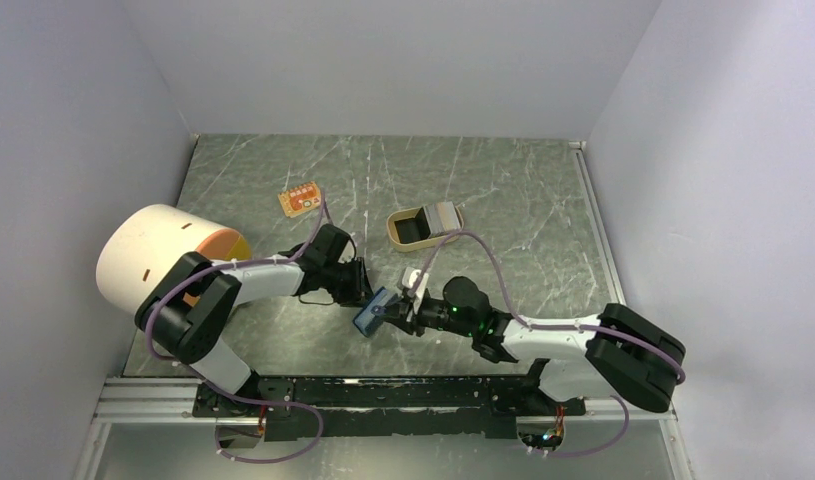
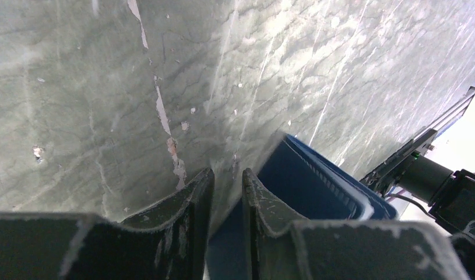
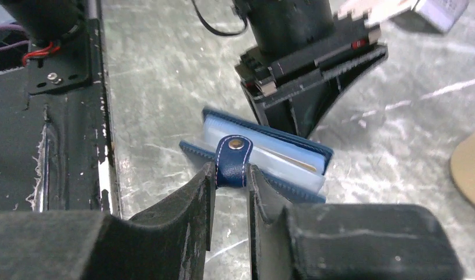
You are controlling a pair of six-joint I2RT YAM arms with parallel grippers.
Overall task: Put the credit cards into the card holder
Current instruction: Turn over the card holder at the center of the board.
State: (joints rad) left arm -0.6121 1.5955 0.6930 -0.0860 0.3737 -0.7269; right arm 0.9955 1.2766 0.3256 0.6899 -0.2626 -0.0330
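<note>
The card holder is navy outside and light blue inside, and hangs half open between my two grippers just above the table. My left gripper is part open around its navy cover, with the cover's edge running between the jaws. My right gripper is shut on the snap strap of the holder, with the jaws on either side of it. The credit cards, a grey stack, lie in the tan oval tray, apart from both grippers.
A small orange board lies at the back left. A large white cylinder stands at the left. A small pale thing sits just beyond the right gripper; I cannot tell what it is. The tray's rim shows at the right.
</note>
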